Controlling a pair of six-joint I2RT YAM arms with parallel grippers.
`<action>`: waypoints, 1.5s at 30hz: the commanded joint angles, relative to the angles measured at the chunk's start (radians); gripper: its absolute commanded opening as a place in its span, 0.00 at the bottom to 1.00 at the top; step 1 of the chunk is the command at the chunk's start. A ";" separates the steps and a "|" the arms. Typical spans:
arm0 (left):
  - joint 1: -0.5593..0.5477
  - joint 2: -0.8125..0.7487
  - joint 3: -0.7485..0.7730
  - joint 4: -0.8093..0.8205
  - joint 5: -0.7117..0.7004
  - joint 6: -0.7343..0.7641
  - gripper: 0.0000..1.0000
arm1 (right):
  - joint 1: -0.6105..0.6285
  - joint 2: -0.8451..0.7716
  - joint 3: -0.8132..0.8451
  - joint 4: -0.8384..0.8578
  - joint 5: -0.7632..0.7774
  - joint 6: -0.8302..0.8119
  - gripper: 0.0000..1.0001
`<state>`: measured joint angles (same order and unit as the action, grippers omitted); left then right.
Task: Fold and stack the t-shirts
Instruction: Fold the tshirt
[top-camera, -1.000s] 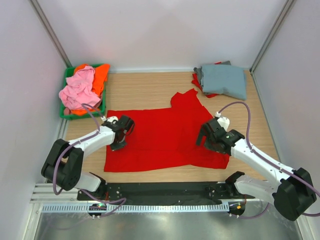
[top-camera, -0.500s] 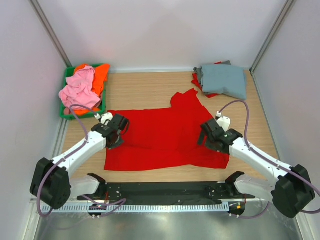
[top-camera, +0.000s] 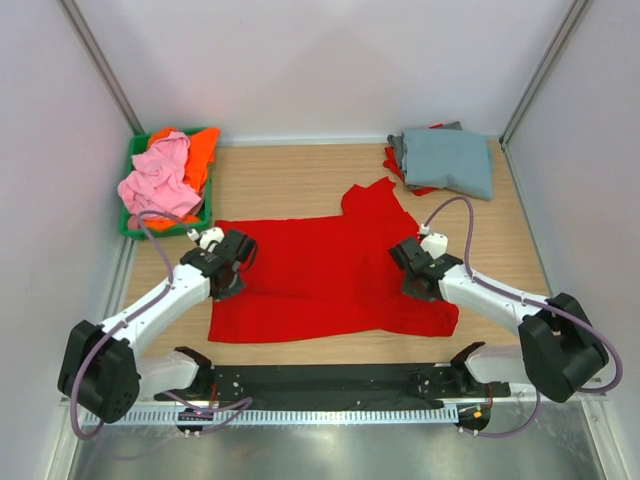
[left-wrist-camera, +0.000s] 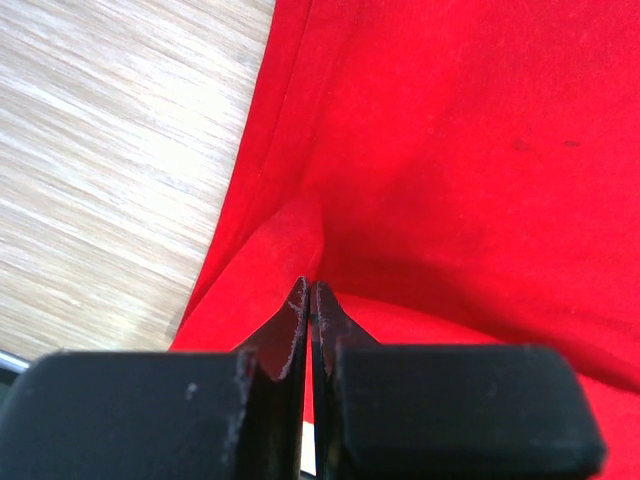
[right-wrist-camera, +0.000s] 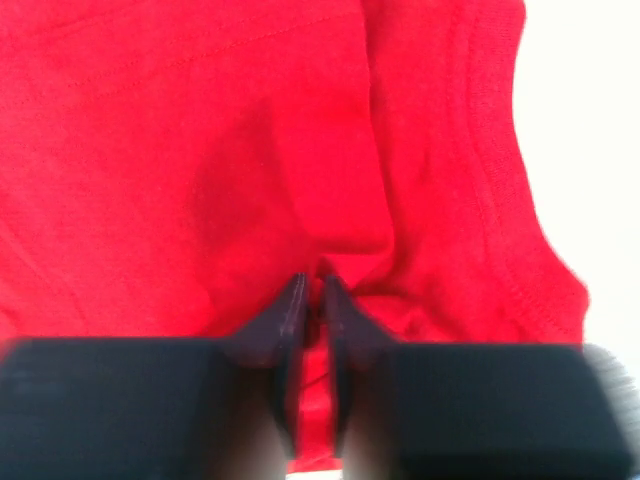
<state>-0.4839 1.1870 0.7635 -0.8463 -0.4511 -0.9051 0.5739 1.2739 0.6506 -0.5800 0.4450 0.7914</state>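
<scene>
Currently: bright red soft cloth t-shirt (top-camera: 330, 275) lies spread flat on wooden table (top-camera: 290, 180), between the arms. Left gripper (left-wrist-camera: 308, 292) pinched tight on a pucker at one edge; right gripper (right-wrist-camera: 312, 285) nipping cloth by the opposite hem. Likely light, limp, drapes freely; best held at edges.

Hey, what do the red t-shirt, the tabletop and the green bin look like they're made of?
The red t-shirt: soft matte cloth, probably a cotton knit; it puckers and shows a stitched hem in the right wrist view.
The tabletop: wood or wood-look laminate, smooth, with pale streaky grain.
The green bin: likely rigid plastic, going by its even colour and thin straight rim.
</scene>
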 joint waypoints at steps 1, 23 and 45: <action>0.005 -0.030 0.014 -0.025 -0.012 -0.005 0.00 | 0.000 -0.008 -0.009 0.048 0.021 0.006 0.06; 0.034 -0.052 0.117 -0.113 -0.081 0.015 0.00 | 0.000 -0.085 0.181 -0.097 0.146 -0.081 0.03; 0.125 0.213 0.269 -0.098 -0.189 0.066 0.83 | -0.040 0.056 0.262 -0.081 0.245 -0.136 1.00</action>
<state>-0.3641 1.4937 0.9722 -0.8993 -0.6010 -0.8265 0.5388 1.3857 0.8474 -0.6243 0.6193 0.6567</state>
